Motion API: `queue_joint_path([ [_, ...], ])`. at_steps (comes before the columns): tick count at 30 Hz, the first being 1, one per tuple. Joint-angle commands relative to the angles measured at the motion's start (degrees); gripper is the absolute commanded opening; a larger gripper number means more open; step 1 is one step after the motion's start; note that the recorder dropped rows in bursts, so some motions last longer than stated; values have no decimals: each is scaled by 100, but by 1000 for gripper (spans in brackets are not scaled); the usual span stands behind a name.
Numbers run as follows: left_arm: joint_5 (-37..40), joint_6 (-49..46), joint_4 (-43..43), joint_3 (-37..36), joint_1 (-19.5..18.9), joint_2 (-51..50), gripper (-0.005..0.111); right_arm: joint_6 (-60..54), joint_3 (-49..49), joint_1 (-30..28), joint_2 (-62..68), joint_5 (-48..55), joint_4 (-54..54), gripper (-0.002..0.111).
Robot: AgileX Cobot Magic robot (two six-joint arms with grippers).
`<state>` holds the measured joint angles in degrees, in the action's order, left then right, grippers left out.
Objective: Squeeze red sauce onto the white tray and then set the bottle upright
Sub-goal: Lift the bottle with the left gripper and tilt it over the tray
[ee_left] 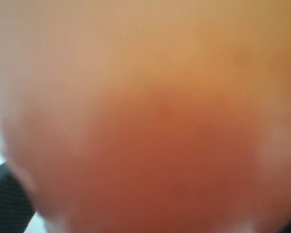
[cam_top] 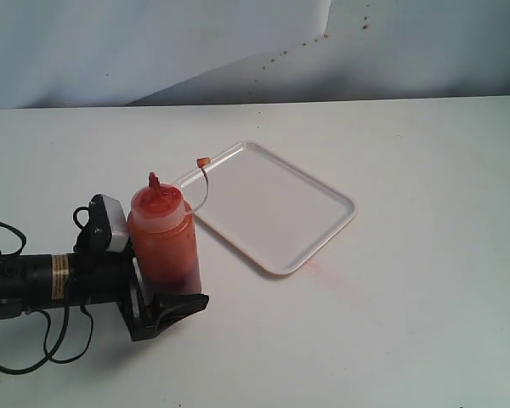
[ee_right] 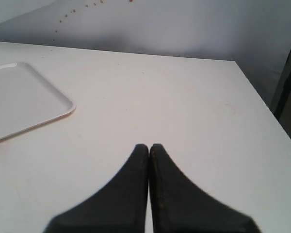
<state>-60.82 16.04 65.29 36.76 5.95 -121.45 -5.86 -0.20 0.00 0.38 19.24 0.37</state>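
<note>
Left gripper (cam_top: 166, 285) has its jaws wide apart around the upright bottle (cam_top: 163, 242); I cannot tell if they touch it. Just beyond, the tray (cam_top: 272, 204) has its near edge close by. Open table (cam_top: 425, 323) stretches to the right. Right gripper (ee_right: 149, 148) has its jaws pressed together, well apart from the tray's corner.

My exterior camera sits high over the table's (cam_top: 425, 323) near edge and looks down across it to the back wall (cam_top: 153, 51). The left wrist camera is so close to the bottle (cam_top: 163, 242) that I get only orange blur. The right wrist camera rides well above the table, facing the wall past the right gripper (ee_right: 149, 145). With the exterior view it shares a tray (cam_top: 272, 208) corner and the wall's red specks (cam_top: 280, 58).
</note>
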Motion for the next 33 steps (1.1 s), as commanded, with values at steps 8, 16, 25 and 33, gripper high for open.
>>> queue_joint_path([
  [8,323,360,-234,25,32,-11,104,32,20,10,-38,-5,6,0],
  [16,434,643,-234,25,32,-11,100,32,20,10,-38,-5,6,0],
  [25,192,632,65,25,32,-11,31,32,20,10,-38,-5,6,0],
  [33,219,577,127,25,32,-11,1,32,20,10,-38,-5,6,0],
])
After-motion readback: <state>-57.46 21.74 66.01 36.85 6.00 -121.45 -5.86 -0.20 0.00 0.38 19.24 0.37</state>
